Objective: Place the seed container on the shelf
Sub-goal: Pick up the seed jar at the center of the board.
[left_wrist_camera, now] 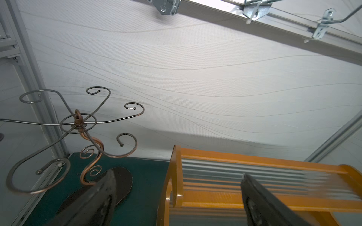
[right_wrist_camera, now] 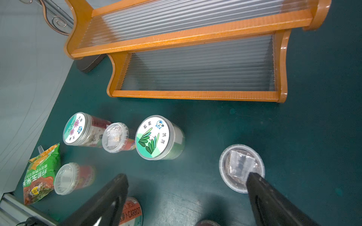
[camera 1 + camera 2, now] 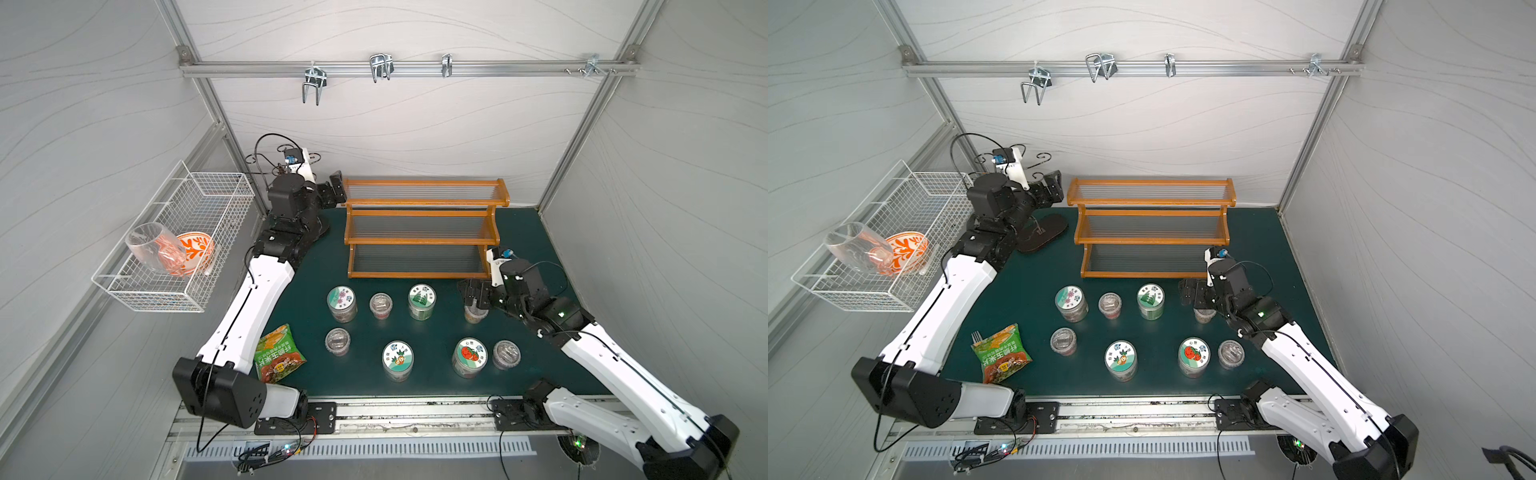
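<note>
The shelf (image 3: pixel 419 240) (image 3: pixel 1152 240) is a stepped orange-brown rack with clear ribbed tiers, all bare, at the back of the green mat. Several seed containers stand in two rows in front of it. A small clear-lidded one (image 3: pixel 473 313) (image 3: pixel 1204 316) (image 2: pixel 238 166) is at the right end of the back row. My right gripper (image 3: pixel 471 293) (image 3: pixel 1192 293) (image 2: pixel 187 176) hovers open just above it, one finger overlapping its lid edge and nothing between the fingers. My left gripper (image 3: pixel 332 189) (image 3: pixel 1052 187) (image 1: pixel 178 174) is open and empty by the shelf's (image 1: pixel 235 203) top left end.
A green snack bag (image 3: pixel 279 353) lies front left. A white wire basket (image 3: pixel 174 241) on the left wall holds a glass and an orange bowl. A curled metal hook stand (image 1: pixel 78 125) with a dark base (image 3: pixel 1044 232) is behind the left arm. Metal hooks (image 3: pixel 380 66) hang on the back rail.
</note>
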Controlling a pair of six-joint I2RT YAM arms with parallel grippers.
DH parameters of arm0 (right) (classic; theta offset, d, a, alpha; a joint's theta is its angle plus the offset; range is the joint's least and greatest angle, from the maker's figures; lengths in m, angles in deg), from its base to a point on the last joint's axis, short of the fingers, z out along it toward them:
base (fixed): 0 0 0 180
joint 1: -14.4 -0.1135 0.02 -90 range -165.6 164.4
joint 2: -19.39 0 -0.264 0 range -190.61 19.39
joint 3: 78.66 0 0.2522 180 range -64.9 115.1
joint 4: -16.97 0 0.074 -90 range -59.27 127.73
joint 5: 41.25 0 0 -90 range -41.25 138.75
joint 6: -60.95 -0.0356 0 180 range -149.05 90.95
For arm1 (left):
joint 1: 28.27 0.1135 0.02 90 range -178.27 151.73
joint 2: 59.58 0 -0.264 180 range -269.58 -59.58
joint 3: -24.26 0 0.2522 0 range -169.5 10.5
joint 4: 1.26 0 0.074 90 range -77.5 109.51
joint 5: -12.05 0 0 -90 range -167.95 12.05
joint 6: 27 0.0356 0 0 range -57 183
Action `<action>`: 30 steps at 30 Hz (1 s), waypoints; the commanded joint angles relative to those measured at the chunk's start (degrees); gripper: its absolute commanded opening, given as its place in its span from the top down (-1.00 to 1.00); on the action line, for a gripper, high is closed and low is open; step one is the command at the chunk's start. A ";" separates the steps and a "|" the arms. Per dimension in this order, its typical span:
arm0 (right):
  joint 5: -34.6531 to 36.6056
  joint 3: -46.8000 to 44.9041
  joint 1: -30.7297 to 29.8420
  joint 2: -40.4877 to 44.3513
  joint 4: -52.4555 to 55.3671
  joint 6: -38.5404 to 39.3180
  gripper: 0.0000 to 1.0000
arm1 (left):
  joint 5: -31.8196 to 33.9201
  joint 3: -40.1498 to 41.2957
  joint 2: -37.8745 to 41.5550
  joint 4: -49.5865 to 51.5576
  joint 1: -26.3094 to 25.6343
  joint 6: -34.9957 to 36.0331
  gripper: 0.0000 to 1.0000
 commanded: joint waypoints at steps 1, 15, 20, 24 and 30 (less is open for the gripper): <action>-2.43 2.95 3.01 -2.11 6.56 1.57 -0.98 | -4.85 -0.44 3.70 4.85 0.09 -2.72 -0.99; -3.05 7.90 9.52 -16.59 13.31 3.51 -0.98 | -9.07 15.64 15.64 8.59 -10.72 -6.29 -0.99; -2.70 6.76 9.83 -19.65 12.08 3.30 -0.98 | -7.15 20.93 18.20 8.99 -14.66 -7.13 -0.99; -3.19 5.47 9.83 -22.03 11.00 3.21 -0.98 | -6.31 24.10 20.43 9.15 -14.92 -8.31 -0.99; -3.34 3.17 9.77 -25.99 9.19 3.45 -0.98 | -5.41 25.71 22.23 10.27 -14.90 -8.50 -0.99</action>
